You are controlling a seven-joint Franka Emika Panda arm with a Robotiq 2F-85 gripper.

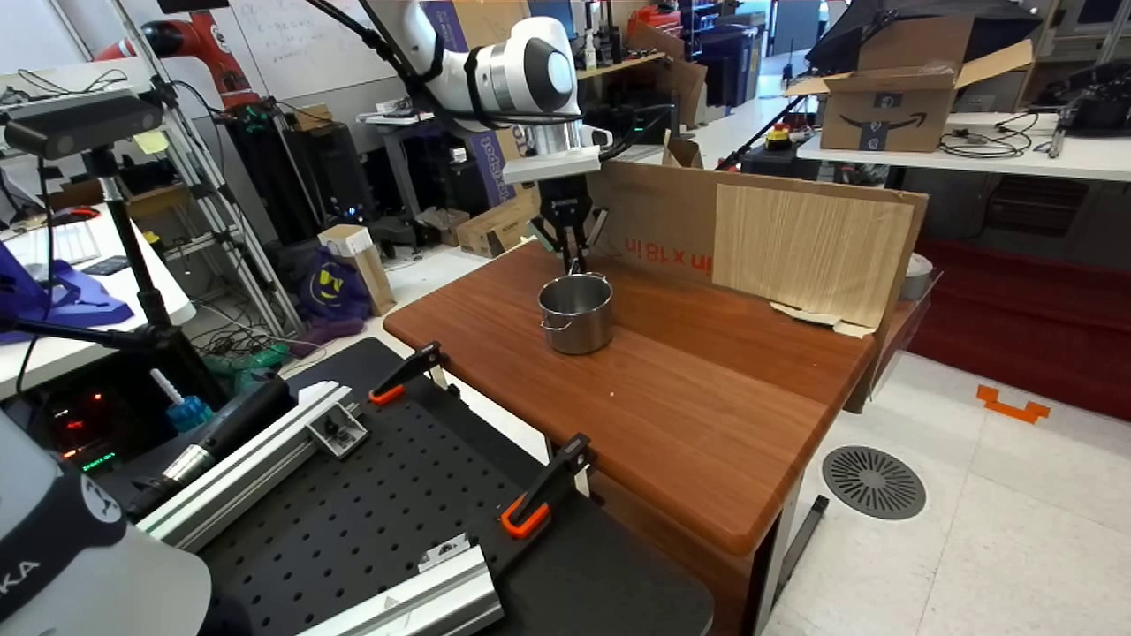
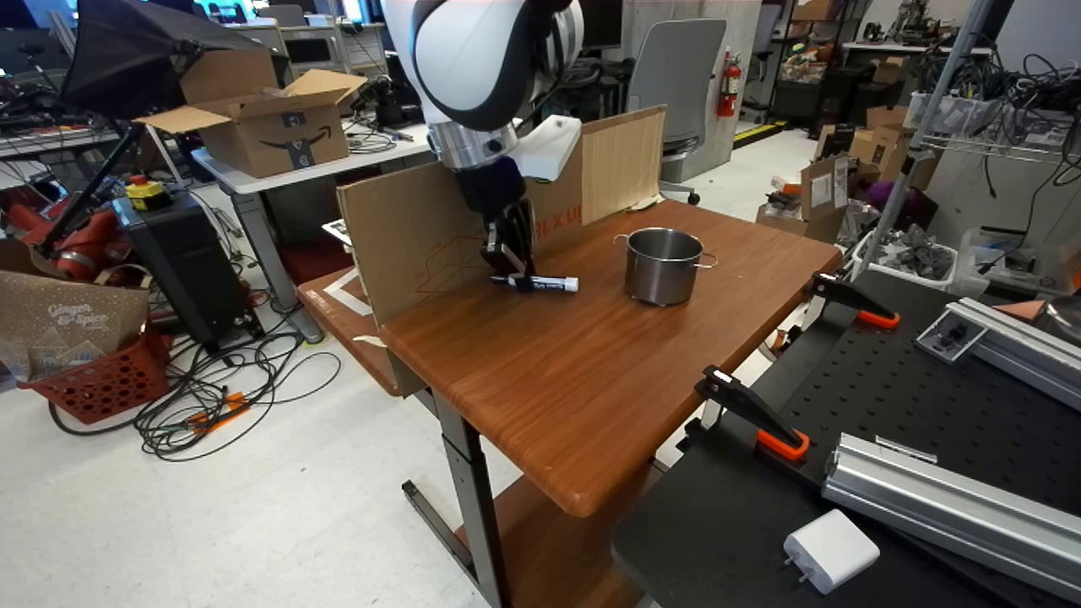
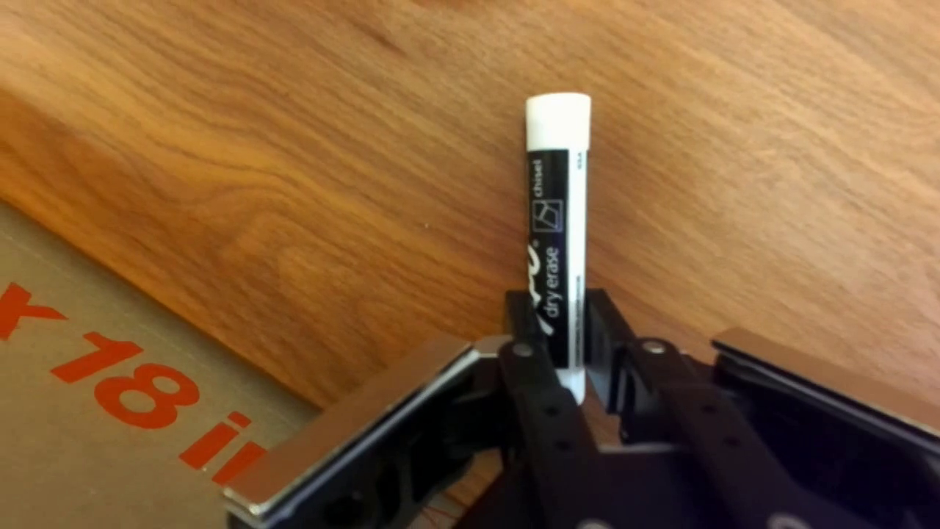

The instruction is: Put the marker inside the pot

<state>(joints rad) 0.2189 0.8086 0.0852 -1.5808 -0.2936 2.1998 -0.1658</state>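
My gripper is closed on the marker, clasping it from both sides near one end, so that the longer stretch, with its white end and black label, sticks out in front. In an exterior view I see it lying close to level, white end on the side where the pot stands. Whether the marker touches the tabletop or hangs just above it, I cannot tell. The pot (grey metal, a thin handle on either side) stands upright on the tabletop, apart from both marker and gripper. Near me, a red-printed cardboard panel stands upright along one edge of the tabletop.
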